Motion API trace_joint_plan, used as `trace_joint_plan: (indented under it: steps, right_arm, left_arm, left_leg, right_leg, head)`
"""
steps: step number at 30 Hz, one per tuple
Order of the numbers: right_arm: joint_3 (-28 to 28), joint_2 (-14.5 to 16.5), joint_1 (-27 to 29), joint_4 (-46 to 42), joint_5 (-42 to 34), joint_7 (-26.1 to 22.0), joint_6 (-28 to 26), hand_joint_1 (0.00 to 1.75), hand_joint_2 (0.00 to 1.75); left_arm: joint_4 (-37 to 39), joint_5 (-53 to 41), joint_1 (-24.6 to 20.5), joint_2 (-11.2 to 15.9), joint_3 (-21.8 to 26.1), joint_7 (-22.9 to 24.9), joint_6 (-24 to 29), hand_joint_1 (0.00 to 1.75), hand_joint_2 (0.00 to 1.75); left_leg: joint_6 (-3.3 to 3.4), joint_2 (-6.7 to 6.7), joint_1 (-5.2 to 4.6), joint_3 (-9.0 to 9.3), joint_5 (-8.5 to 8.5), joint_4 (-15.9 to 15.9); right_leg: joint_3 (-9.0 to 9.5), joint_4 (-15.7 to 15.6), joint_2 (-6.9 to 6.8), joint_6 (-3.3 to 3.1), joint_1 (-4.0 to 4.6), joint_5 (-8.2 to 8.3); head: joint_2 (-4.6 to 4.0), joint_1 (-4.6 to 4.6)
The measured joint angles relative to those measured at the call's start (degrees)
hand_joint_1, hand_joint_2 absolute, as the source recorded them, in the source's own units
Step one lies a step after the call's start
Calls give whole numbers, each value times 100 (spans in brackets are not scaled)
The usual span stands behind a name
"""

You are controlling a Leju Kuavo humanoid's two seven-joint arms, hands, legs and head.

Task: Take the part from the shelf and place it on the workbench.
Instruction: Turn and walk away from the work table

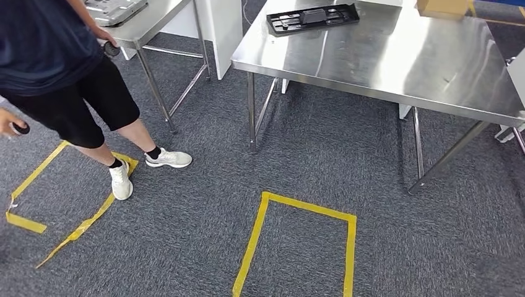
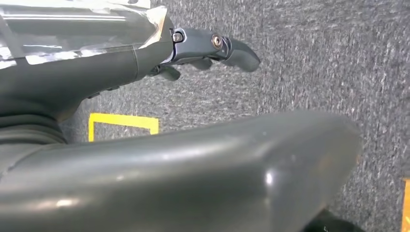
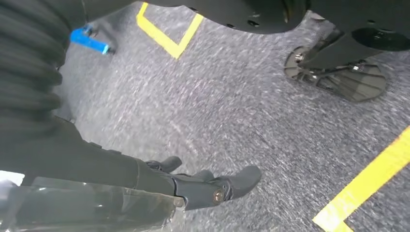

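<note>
Grey speckled carpet [image 1: 204, 247] ran across the whole head view, largest thing on show. Stainless steel workbench [image 1: 396, 59] took the upper right of the frame, its top shiny, thin metal legs dropping to the carpet. At the upper left stood a person [image 1: 59, 68] in a dark top, black shorts and white trainers, one foot on a yellow tape outline [image 1: 68, 229] at the lower left. Behind that person, a second steel table [image 1: 155, 21] reached into the top left. Lower centre, a yellow tape square [image 1: 303, 238] sat open toward the bottom edge. On the workbench's far side, top centre, lay a flat black moulded tray-like part [image 1: 312, 18], resting on the steel; whether it was the task's part, I couldn't tell, and the shelf wasn't something I could pick out. A tan cardboard box [image 1: 442, 7] clipped the top right edge. The person's hands each held a small dark object [image 1: 111, 48].

Down at the wrists: the left hand [image 2: 208, 50] hung over carpet, dark fingers [image 2: 239, 53] curled slightly, apart from the thick grey thumb, holding nothing. The right hand [image 3: 203, 186] likewise hung above carpet, fingers [image 3: 241, 179] loosely extended and spread, holding nothing.
</note>
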Motion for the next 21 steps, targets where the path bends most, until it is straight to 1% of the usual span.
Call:
trace_joint_plan:
  steps: [1, 2, 3, 4, 5, 6, 7, 8, 9, 10, 11, 12, 13, 14, 15, 16, 17, 18, 19, 20, 21]
  right_arm:
    - [2, 9, -5, 2, 7, 11, -5, 0, 175]
    - [3, 10, -11, 4, 19, 19, -8, 0, 175]
    - [6, 11, -14, 7, 35, 19, -8, 0, 175]
    - [10, 12, -10, 8, 57, 9, -7, 0, 175]
    - [15, 12, -2, 10, 78, -10, -5, 0, 175]
    - [21, 12, 6, 12, 98, -32, -3, 0, 175]
    - [30, 13, 15, 13, 115, -52, -1, 0, 175]
    - [42, 12, 21, 14, 126, -66, 0, 0, 175]
    - [55, 12, 23, 15, 134, -74, 1, 0, 175]
    - [69, 12, 24, 15, 138, -77, 1, 0, 175]
    - [82, 12, 24, 15, 142, -79, 1, 0, 175]
    - [94, 12, 23, 16, 144, -80, 2, 0, 175]
    - [106, 12, 21, 18, 146, -80, 4, 0, 175]
    - [116, 12, 17, 19, 149, -81, 6, 0, 175]
    - [123, 13, 10, 21, 150, -82, 9, 0, 175]
    - [129, 15, 5, 22, 151, -84, 13, 0, 175]
    - [134, 21, 1, 22, 151, -85, 14, 0, 175]
    - [139, 26, -4, 22, 153, -87, 15, 0, 175]
    - [144, 32, -6, 23, 157, -93, 15, 0, 175]
    - [147, 35, -3, 24, 167, -101, 15, 0, 175]
    - [150, 34, 4, 24, 178, -109, 14, 0, 175]
  left_arm:
    - [0, 11, 7, 5, 1, 11, -4, 0, 0]
    - [0, 25, 18, 10, 2, 23, -7, 0, 0]
    - [0, 43, 28, 16, 4, 34, -9, 0, 0]
    - [-1, 63, 31, 22, 9, 44, -9, 0, 0]
    - [-1, 79, 26, 26, 16, 48, -9, 0, 0]
    - [-2, 96, 20, 28, 24, 51, -8, 0, 0]
    - [-2, 112, 16, 29, 35, 52, -8, 0, 0]
    - [-1, 125, 19, 28, 48, 52, -7, 0, 0]
    - [-1, 138, 27, 27, 63, 52, -7, 0, 0]
    - [0, 147, 37, 27, 77, 52, -7, 0, 0]
    - [0, 153, 42, 26, 88, 52, -7, 0, 0]
    - [0, 154, 44, 25, 94, 52, -7, 0, 0]
    - [0, 154, 42, 23, 97, 52, -6, 0, 0]
    - [0, 154, 40, 21, 99, 52, -5, 0, 0]
    - [0, 154, 42, 20, 101, 52, -5, 0, 0]
    - [0, 154, 47, 19, 104, 52, -4, 0, 0]
    - [0, 154, 54, 19, 107, 52, -4, 0, 0]
    - [0, 156, 62, 22, 110, 52, -2, 0, 0]
    - [0, 160, 67, 25, 115, 52, 2, 0, 0]
    - [0, 164, 66, 26, 120, 53, 5, 0, 0]
    - [0, 170, 60, 25, 127, 54, 12, 0, 0]
  left_leg:
    - [55, -70, -23, -25, 15, 5]
    - [110, -123, -27, -42, 35, -2]
    - [162, -175, -26, -60, 64, -13]
    - [213, -232, -18, -80, 97, -26]
    - [257, -292, -10, -104, 128, -34]
    - [286, -358, -19, -140, 149, -34]
    - [306, -432, -28, -170, 168, -33]
    - [313, -510, -38, -194, 184, -31]
    - [312, -591, -46, -208, 198, -29]
    - [305, -671, -49, -213, 210, -28]
    - [292, -756, -50, -214, 222, -28]
    - [275, -836, -48, -215, 235, -27]
    - [251, -915, -57, -222, 248, -23]
    - [224, -981, -64, -236, 263, -19]
    - [193, -1036, -69, -254, 279, -18]
    - [158, -1092, -72, -273, 299, -21]
    - [124, -1139, -65, -294, 314, -23]
    - [96, -1106, -62, -325, 299, 5]
    - [72, -991, -64, -387, 220, 108]
    - [51, -827, -66, -496, 70, 325]
    - [31, -640, -62, -649, -133, 650]
  right_leg:
    - [8, 6, -47, 35, 1, 1]
    - [12, 9, -64, 70, -4, -1]
    - [-16, 53, 4, 95, -15, -38]
    - [-89, 199, 134, 102, -23, -138]
    - [-213, 459, 297, 92, -29, -291]
    - [-387, 845, 451, 65, -35, -483]
    - [-576, 1269, 535, 44, -35, -662]
    - [-721, 1598, 569, 43, -33, -773]
    - [-782, 1747, 585, 62, -33, -800]
    - [-722, 1643, 597, 99, -34, -724]
    - [-547, 1296, 634, 141, -38, -567]
    - [-318, 831, 757, 171, -48, -390]
    - [-125, 422, 879, 172, -49, -248]
    - [3, 138, 976, 155, -49, -155]
    - [49, 20, 1033, 123, -38, -124]
    - [52, 19, 988, 86, -19, -118]
    - [53, 14, 919, 49, -33, -100]
    - [60, 3, 851, 4, -48, -77]
    - [65, -11, 778, -51, -70, -53]
    - [59, -26, 697, -101, -90, -35]
    - [52, -26, 616, -133, -82, -30]
  head:
    - [0, 14]
    - [0, 26]
    - [0, 30]
    - [0, 39]
    - [0, 49]
    - [0, 59]
    - [0, 64]
    - [0, 65]
    - [0, 66]
    - [0, 66]
    - [0, 67]
    - [0, 71]
    - [0, 73]
    - [0, 73]
    - [0, 72]
    - [0, 71]
    - [0, 70]
    - [0, 69]
    - [0, 57]
    - [0, 38]
    - [0, 21]
